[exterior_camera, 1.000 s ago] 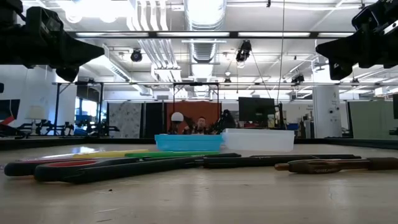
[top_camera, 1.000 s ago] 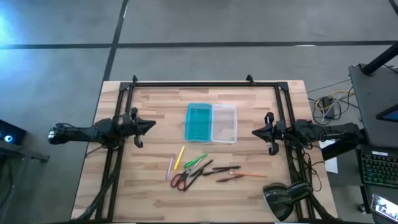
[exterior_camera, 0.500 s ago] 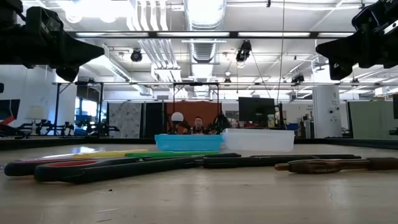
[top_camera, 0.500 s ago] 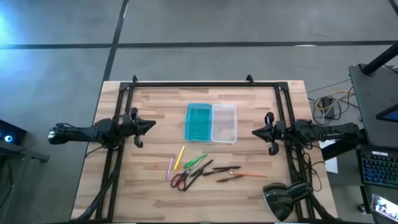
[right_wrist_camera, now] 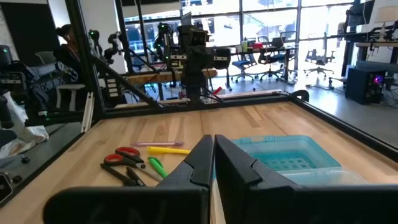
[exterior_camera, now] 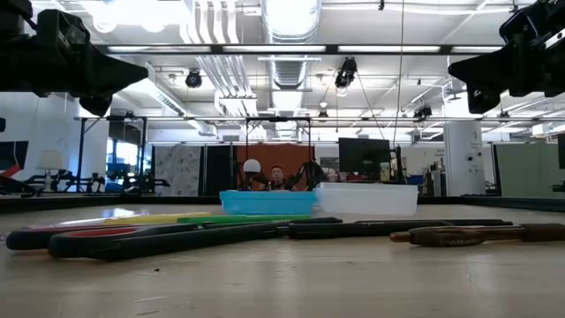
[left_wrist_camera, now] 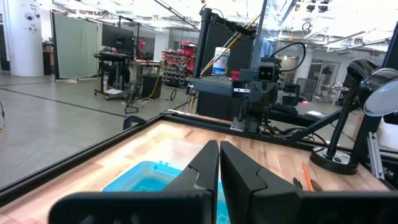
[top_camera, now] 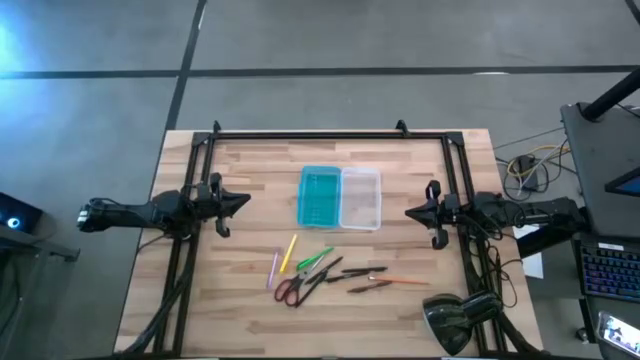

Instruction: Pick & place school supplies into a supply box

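The supply box [top_camera: 340, 197] lies open at the table's middle, its teal half [top_camera: 320, 196] left of its clear half [top_camera: 361, 198]. Nearer the near edge lie the supplies: a pink pen [top_camera: 273, 270], a yellow one [top_camera: 289, 252], a green one [top_camera: 315, 258], red-handled scissors [top_camera: 293, 288], dark pens [top_camera: 358, 271] and an orange one [top_camera: 403, 281]. My left gripper [top_camera: 246, 200] hovers shut over the table's left side. My right gripper [top_camera: 408, 211] hovers shut over the right side. Both point at the box from well above the wood [exterior_camera: 141, 71] [exterior_camera: 455, 71].
A black frame [top_camera: 330, 134] runs along the table's far edge and down both sides. A black desk lamp [top_camera: 457, 318] stands at the near right corner. Bare wood lies between each gripper and the box. A person [exterior_camera: 278, 177] shows far off in the room.
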You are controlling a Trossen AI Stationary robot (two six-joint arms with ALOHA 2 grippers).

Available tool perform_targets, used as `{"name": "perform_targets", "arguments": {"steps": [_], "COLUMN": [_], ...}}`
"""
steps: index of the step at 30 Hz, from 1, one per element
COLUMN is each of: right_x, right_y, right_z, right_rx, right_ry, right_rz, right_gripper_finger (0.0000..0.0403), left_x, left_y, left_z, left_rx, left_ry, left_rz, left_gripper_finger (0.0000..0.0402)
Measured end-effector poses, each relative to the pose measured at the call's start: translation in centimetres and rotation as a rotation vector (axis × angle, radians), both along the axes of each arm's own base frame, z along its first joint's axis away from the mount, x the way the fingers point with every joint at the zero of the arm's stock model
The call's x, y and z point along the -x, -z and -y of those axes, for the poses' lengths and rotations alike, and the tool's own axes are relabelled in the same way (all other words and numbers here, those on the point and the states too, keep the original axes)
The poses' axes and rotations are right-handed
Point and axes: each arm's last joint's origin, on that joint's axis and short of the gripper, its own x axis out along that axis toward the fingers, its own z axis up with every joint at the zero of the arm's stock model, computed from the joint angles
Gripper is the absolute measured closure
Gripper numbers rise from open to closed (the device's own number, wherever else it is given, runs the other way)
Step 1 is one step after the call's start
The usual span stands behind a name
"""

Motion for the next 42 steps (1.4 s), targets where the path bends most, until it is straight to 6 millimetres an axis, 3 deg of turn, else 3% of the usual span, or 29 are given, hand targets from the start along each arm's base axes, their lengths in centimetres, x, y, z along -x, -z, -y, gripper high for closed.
{"name": "perform_targets", "arguments": {"steps": [3, 5, 7, 11, 14, 17, 20, 25, 29, 34, 38, 42], "right_x": [0.0, 0.0, 0.2, 0.8, 1.0, 0.2, -0.2, -0.4, -0.2, -0.2, -1.2, -2.3], "right_y": [-0.1, -0.9, -1.8, -3.4, -3.9, -2.3, -0.4, -0.6, -2.2, -4.3, -3.2, -2.5], "right_z": [0.0, 0.3, 0.6, 0.9, 1.0, 1.3, 1.3, 1.3, 1.5, 1.5, 1.6, 1.4], "right_rx": [0.028, 0.147, 0.143, 0.005, -0.350, -0.649, -0.754, -0.791, -0.880, -0.822, -0.759, -0.839], "right_ry": [0.009, 0.103, 0.221, 0.321, 0.262, 0.334, 0.400, 0.406, 0.396, 0.341, 0.398, 0.431], "right_rz": [0.013, 0.078, 0.165, 0.340, 0.450, 0.313, 0.136, 0.122, 0.229, 0.394, 0.256, 0.019], "right_gripper_finger": [0.0394, 0.0394, 0.0394, 0.0394, 0.0394, 0.0394, 0.0394, 0.0394, 0.0394, 0.0394, 0.0378, 0.0316], "left_x": [0.0, 0.0, 0.0, 0.0, 0.0, 0.0, 0.0, 0.0, 0.0, 0.0, 0.0, 0.0], "left_y": [0.0, 0.0, 0.0, 0.0, 0.0, 0.0, 0.0, 0.0, 0.0, 0.0, 0.1, 0.1], "left_z": [0.0, 0.0, 0.0, 0.0, 0.0, 0.0, 0.0, 0.0, 0.0, 0.0, 0.0, 0.0], "left_rx": [0.000, 0.000, 0.000, 0.000, 0.000, 0.000, 0.000, 0.000, 0.000, 0.000, 0.000, 0.000], "left_ry": [0.000, 0.000, 0.000, 0.000, 0.000, 0.000, 0.000, 0.000, 0.000, 0.000, 0.000, 0.000], "left_rz": [0.000, 0.000, -0.001, -0.001, -0.001, 0.000, -0.001, -0.004, -0.004, -0.004, -0.005, -0.006], "left_gripper_finger": [0.0401, 0.0401, 0.0401, 0.0401, 0.0401, 0.0401, 0.0401, 0.0401, 0.0401, 0.0401, 0.0401, 0.0401]}}
